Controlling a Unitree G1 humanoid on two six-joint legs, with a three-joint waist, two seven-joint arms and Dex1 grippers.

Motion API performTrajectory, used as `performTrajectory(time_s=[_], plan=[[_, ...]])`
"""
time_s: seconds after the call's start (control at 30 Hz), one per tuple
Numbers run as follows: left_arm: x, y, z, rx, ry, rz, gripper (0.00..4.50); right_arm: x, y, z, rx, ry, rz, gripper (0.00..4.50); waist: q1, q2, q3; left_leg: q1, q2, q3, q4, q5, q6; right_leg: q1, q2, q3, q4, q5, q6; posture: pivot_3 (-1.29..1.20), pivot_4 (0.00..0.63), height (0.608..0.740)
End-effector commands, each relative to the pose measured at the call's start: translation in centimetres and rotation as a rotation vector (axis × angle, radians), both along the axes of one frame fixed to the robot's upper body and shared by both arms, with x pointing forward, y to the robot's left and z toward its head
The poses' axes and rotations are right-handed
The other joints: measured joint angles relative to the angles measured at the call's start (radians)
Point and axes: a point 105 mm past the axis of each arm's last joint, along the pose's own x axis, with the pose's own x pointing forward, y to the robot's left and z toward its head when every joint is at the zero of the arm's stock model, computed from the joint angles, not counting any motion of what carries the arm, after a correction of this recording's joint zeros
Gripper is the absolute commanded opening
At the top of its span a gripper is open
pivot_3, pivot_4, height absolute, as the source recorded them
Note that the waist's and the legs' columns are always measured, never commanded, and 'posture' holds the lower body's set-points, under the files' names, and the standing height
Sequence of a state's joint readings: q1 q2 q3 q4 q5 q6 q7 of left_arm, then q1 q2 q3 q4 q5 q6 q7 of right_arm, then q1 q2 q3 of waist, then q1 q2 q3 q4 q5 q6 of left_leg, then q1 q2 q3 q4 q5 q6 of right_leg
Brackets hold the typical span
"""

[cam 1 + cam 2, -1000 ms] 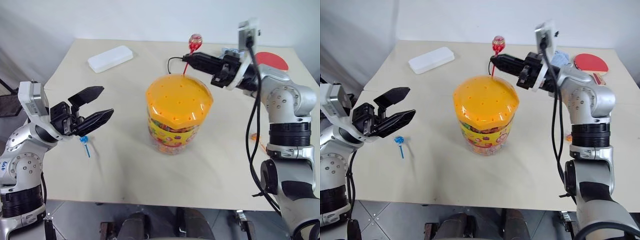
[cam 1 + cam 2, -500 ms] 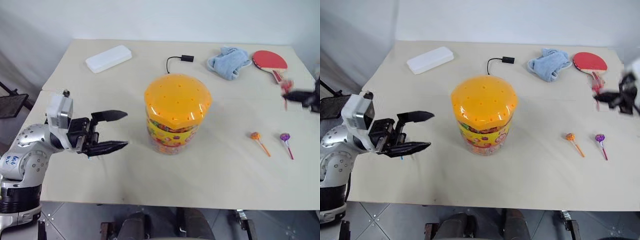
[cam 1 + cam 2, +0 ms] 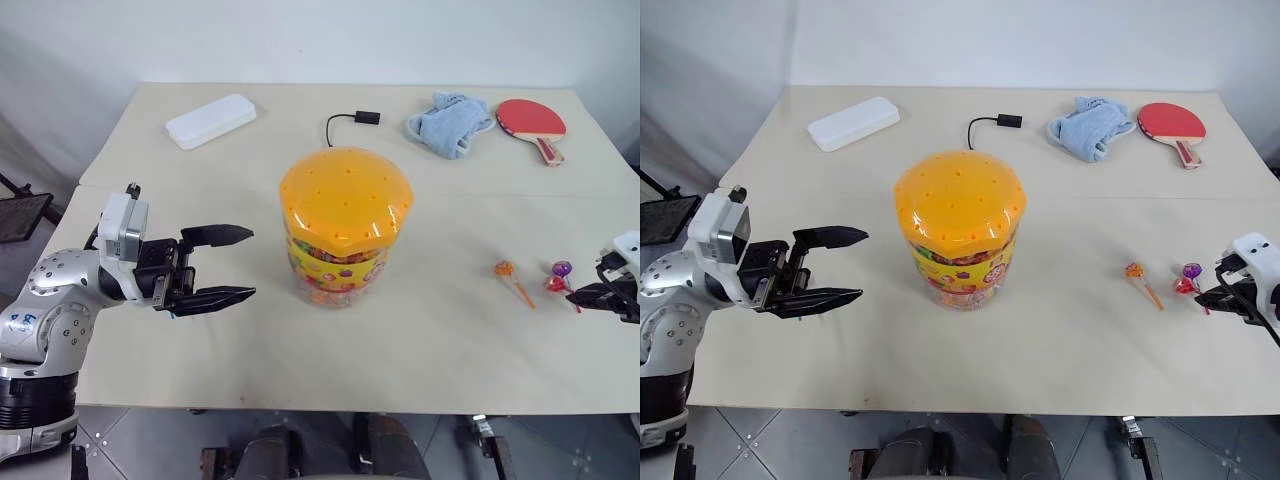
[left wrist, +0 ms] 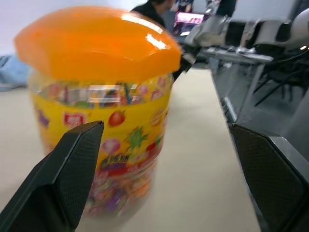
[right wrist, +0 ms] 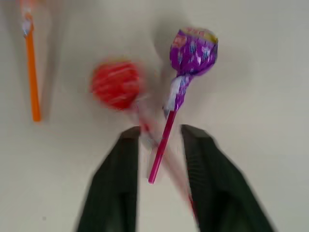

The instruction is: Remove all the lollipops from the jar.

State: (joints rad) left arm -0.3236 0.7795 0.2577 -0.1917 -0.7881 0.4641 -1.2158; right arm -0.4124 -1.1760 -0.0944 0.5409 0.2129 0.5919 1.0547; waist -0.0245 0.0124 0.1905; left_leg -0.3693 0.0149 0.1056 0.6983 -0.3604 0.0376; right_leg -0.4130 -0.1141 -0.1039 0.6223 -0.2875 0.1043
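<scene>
The red lollipop (image 5: 117, 85) lies beside the purple lollipop (image 5: 193, 50) near the tabletop's (image 3: 430, 330) right edge, between the right gripper's (image 5: 159, 140) parted fingers, which should lift straight clear, while the left gripper (image 3: 225, 265) gapes beside the jar (image 3: 345, 225).

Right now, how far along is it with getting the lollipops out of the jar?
Nearly done. The orange lollipop and purple lollipop lie on the table. The red lollipop lies between the right gripper's parted fingers, just being let go. No sticks rise from the jar. The left gripper hangs open.
</scene>
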Motion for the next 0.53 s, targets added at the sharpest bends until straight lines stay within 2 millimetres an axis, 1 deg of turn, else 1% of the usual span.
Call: performTrajectory(time_s=[0.03, 0.13, 0.17, 0.2, 0.23, 0.27, 0.3, 0.33, 0.4, 0.43, 0.47, 0.53], plan=[[0.7, 1.3, 0.4, 0.014, -0.028, 0.099, 4.50, 0.1, -0.4, 2.3, -0.017, -0.109, 0.018, 2.74, 0.004, 0.000, 0.000, 0.000, 0.000, -0.001, 0.000, 0.000, 0.000, 0.000, 0.000, 0.000, 0.000, 0.000, 0.000, 0.00, 0.150, 0.740], [1.1, 2.2, -0.2, 0.031, -0.006, 0.162, 4.50, 0.5, 0.5, 4.0, -0.017, -0.249, 0.107, 3.73, 0.006, 0.000, 0.000, -0.001, -0.001, 0.000, 0.000, 0.000, 0.000, 0.000, 0.000, 0.000, 0.000, 0.000, 0.000, 0.00, 0.150, 0.740], [1.2, 2.6, -0.6, 0.049, -0.009, 0.186, 4.50, 0.5, 1.5, 4.8, 0.005, -0.317, 0.189, 4.07, 0.006, 0.000, 0.000, 0.000, -0.001, 0.000, 0.000, 0.000, 0.000, 0.000, 0.000, 0.000, 0.000, 0.000, 0.000, 0.00, 0.150, 0.740], [1.2, 3.2, -1.0, 0.070, -0.015, 0.215, 4.50, 0.3, 3.1, 6.0, 0.056, -0.415, 0.298, 4.41, 0.006, 0.000, 0.000, 0.000, 0.000, 0.000, 0.000, 0.000, 0.000, 0.000, 0.000, 0.000, 0.000, 0.000, 0.000, 0.00, 0.150, 0.740], [1.1, 3.6, -1.4, 0.085, -0.018, 0.235, 4.50, 0.0, 4.1, 6.8, 0.087, -0.485, 0.373, 4.46, 0.006, 0.000, 0.000, 0.000, 0.000, 0.000, 0.000, 0.000, 0.000, 0.000, 0.001, -0.001, -0.001, 0.000, 0.000, 0.00, 0.150, 0.740], [1.1, 4.4, -2.0, 0.112, -0.020, 0.277, 4.50, -0.2, 5.7, 8.4, 0.187, -0.610, 0.440, 4.46, 0.005, 0.000, 0.000, 0.000, 0.000, -0.001, 0.000, 0.000, 0.000, 0.000, 0.001, -0.001, -0.001, 0.000, 0.000, 0.00, 0.150, 0.740], [1.1, 5.0, -2.4, 0.131, -0.022, 0.309, 4.50, -0.4, 6.8, 9.3, 0.268, -0.689, 0.461, 4.46, 0.001, 0.000, 0.000, 0.000, 0.000, 0.000, -0.001, 0.000, 0.000, 0.000, 0.002, -0.001, -0.001, 0.000, 0.000, 0.00, 0.150, 0.740], [1.0, 5.7, -2.9, 0.142, -0.017, 0.335, 4.50, -0.8, 8.2, 9.3, 0.309, -0.721, 0.511, 4.46, -0.001, 0.000, 0.000, 0.001, 0.001, 0.000, -0.001, 0.000, -0.001, 0.000, 0.002, -0.001, -0.001, 0.000, 0.000, 0.00, 0.150, 0.740], [0.9, 6.9, -3.7, 0.162, -0.023, 0.403, 4.50, -2.3, 11.9, 7.5, 0.290, -0.681, 0.696, 4.46, 0.001, 0.000, 0.000, 0.000, 0.001, -0.001, -0.001, -0.001, -0.001, 0.000, 0.001, -0.001, 0.000, 0.000, 0.000, 0.00, 0.150, 0.740], [0.9, 7.4, -4.0, 0.172, -0.031, 0.433, 4.50, -2.9, 13.3, 6.9, 0.277, -0.675, 0.765, 4.46, 0.002, 0.000, 0.000, 0.000, 0.001, -0.002, -0.001, -0.001, -0.001, 0.000, 0.001, 0.000, 0.000, 0.000, 0.000, 0.00, 0.150, 0.740], [1.1, 8.0, -4.1, 0.171, -0.062, 0.493, 4.50, -3.2, 14.7, 6.8, 0.293, -0.715, 0.809, 4.46, 0.005, -0.001, 0.000, 0.000, 0.001, -0.002, -0.001, -0.001, -0.002, 0.000, 0.000, 0.000, -0.001, 0.000, 0.000, 0.00, 0.150, 0.740], [1.6, 9.2, -4.3, 0.162, -0.129, 0.617, 4.50, -3.0, 16.3, 6.5, 0.333, -0.791, 0.794, 4.46, 0.006, -0.001, 0.000, 0.000, 0.001, -0.003, 0.000, -0.001, -0.001, 0.001, -0.001, 0.000, -0.001, 0.000, 0.000, 0.00, 0.150, 0.740]])
